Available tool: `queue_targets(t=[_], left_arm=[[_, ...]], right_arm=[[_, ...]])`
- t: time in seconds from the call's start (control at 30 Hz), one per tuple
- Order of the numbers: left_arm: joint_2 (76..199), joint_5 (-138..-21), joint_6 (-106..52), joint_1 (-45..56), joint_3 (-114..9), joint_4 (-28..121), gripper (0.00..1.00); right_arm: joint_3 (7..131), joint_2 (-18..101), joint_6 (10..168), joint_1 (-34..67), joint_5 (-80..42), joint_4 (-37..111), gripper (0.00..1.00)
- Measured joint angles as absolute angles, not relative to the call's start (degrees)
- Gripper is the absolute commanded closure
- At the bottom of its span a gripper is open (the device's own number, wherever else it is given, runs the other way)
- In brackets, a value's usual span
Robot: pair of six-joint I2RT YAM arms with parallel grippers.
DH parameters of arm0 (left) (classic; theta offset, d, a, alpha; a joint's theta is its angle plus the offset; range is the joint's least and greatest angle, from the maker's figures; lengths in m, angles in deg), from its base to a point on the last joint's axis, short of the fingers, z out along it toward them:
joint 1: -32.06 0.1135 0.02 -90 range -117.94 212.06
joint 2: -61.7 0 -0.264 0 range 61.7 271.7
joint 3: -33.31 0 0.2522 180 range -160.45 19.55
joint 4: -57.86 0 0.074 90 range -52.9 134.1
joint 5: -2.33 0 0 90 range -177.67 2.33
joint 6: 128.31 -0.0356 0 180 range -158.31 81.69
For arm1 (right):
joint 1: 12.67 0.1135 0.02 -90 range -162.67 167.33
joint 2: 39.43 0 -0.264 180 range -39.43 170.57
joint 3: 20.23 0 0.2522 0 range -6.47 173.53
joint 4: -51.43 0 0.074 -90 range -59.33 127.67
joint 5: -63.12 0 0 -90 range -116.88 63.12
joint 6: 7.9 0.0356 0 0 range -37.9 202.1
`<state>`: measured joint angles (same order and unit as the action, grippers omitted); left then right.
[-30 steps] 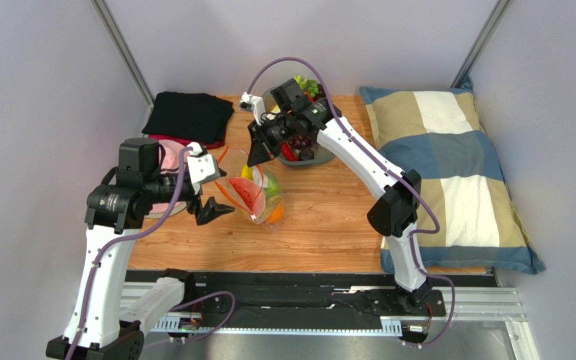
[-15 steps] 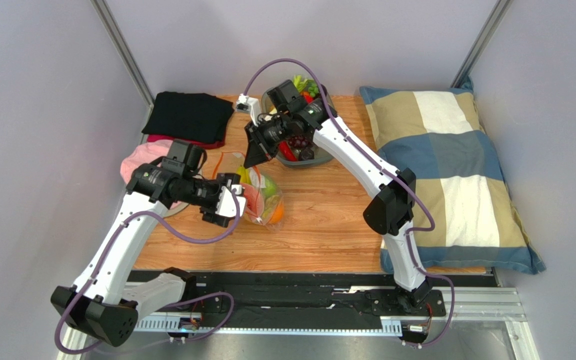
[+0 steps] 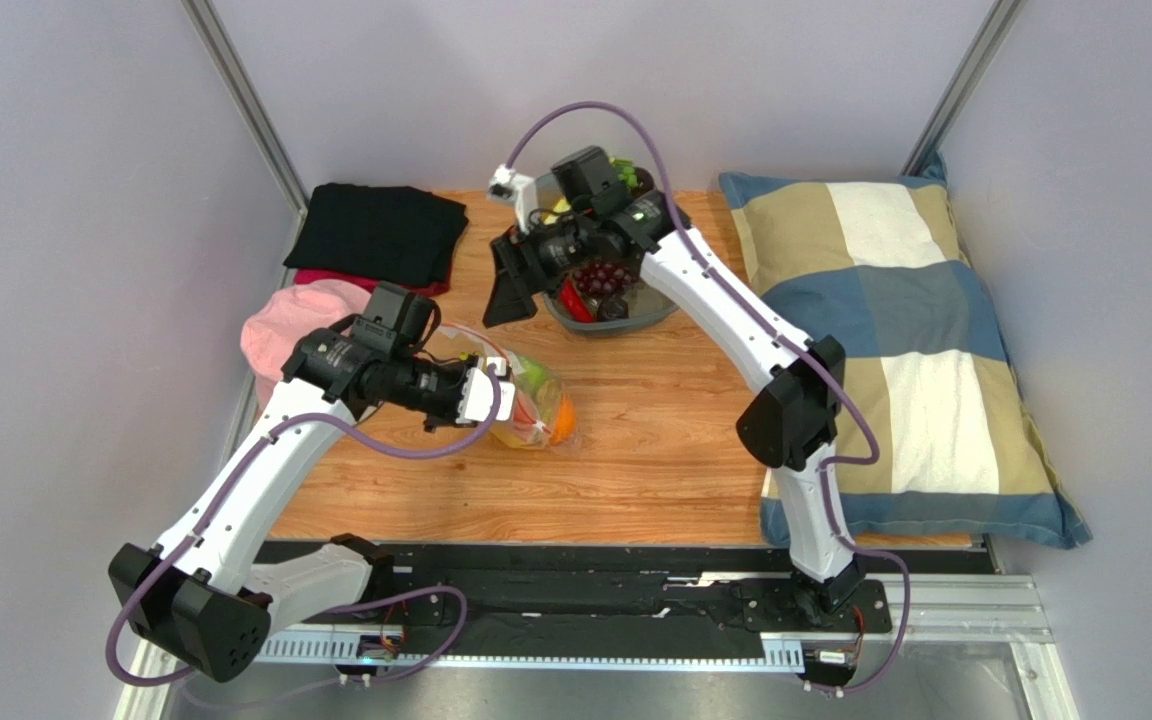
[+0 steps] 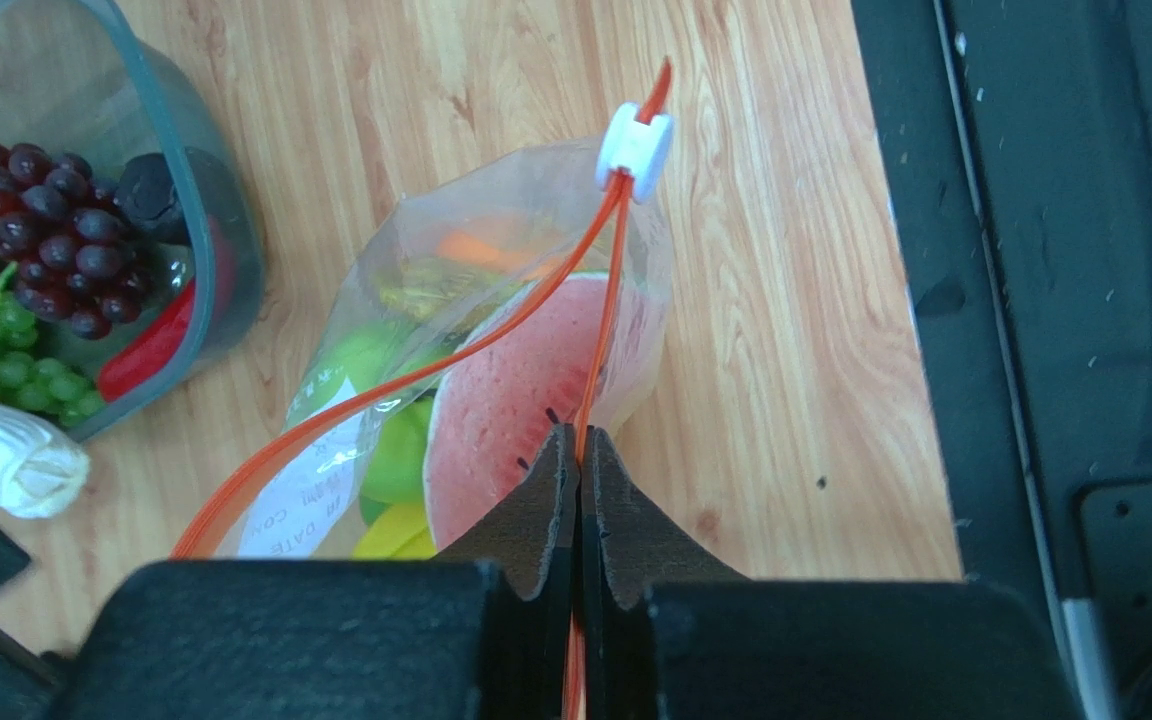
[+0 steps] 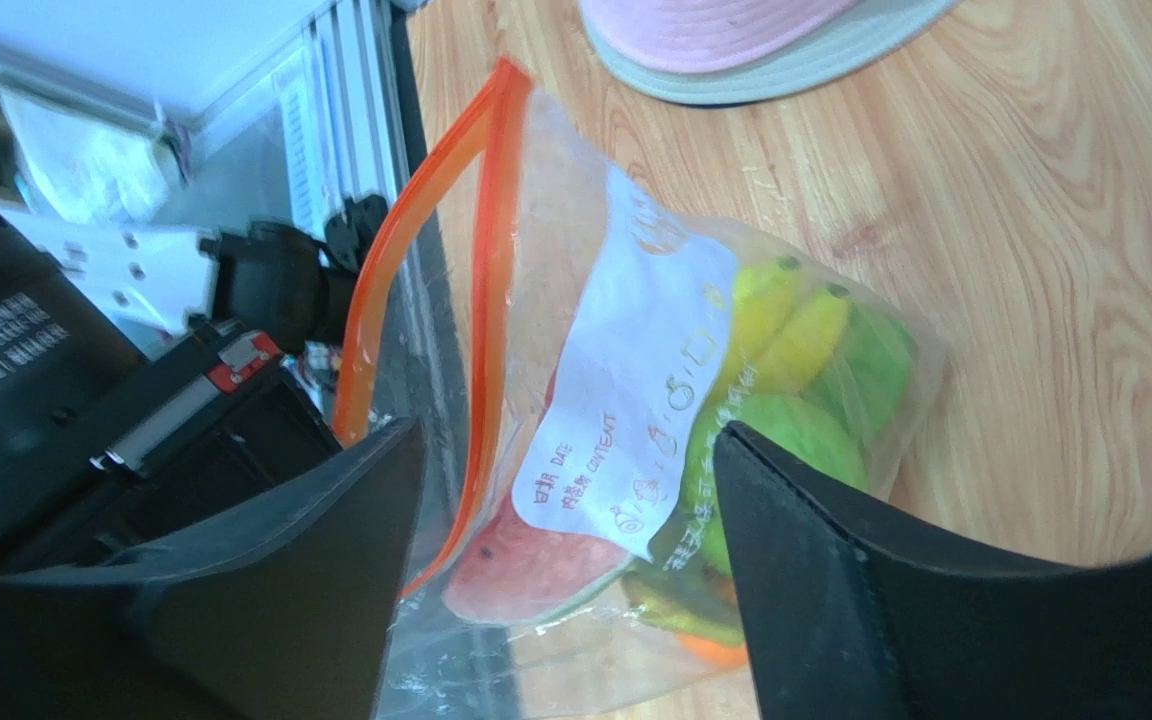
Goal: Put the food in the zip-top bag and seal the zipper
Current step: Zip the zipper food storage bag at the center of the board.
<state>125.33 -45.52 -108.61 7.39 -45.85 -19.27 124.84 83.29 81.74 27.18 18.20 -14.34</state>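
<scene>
The zip-top bag [image 3: 534, 408] lies on the wooden table holding the food: a watermelon slice [image 4: 515, 398], green fruit [image 4: 387, 450], a yellow banana [image 5: 778, 323] and an orange [image 3: 560, 420]. My left gripper [image 4: 579, 446] is shut on one orange strip of the zipper [image 4: 597, 330]. The two strips part below the white slider [image 4: 635, 150] at the far end, so the mouth gapes. My right gripper [image 5: 567, 443] hangs open above the bag, apart from it, nothing between its fingers [image 5: 312, 570]. Seen from the top camera, the right gripper [image 3: 504, 293] is behind the bag.
A grey bin [image 3: 654, 314] of toy grapes and other fruit stands behind the bag. A pink cap [image 3: 289, 323] and black cloth [image 3: 379, 233] lie at the back left. A checked pillow [image 3: 898, 345] fills the right side. The table's front edge meets a black rail [image 4: 1078, 300].
My left gripper came down and shut on the zipper strip. My right gripper let go of the bag, opened and drew back. The bag sagged lower.
</scene>
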Motion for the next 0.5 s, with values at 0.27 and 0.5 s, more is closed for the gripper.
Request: queue_targets(t=[0.27, 0.5], left_arm=[[125.75, -42.02, -87.69, 7.35, -45.85, -10.07, 1.0], [129.25, -41.67, -72.46, 7.28, -47.23, -2.29, 1.0]], right_arm=[[101.82, 63.16, 82.44, 12.63, 16.14, -5.38, 0.18], [73.21, 38.83, 74.79, 12.15, 15.14, 2.3, 0.16]])
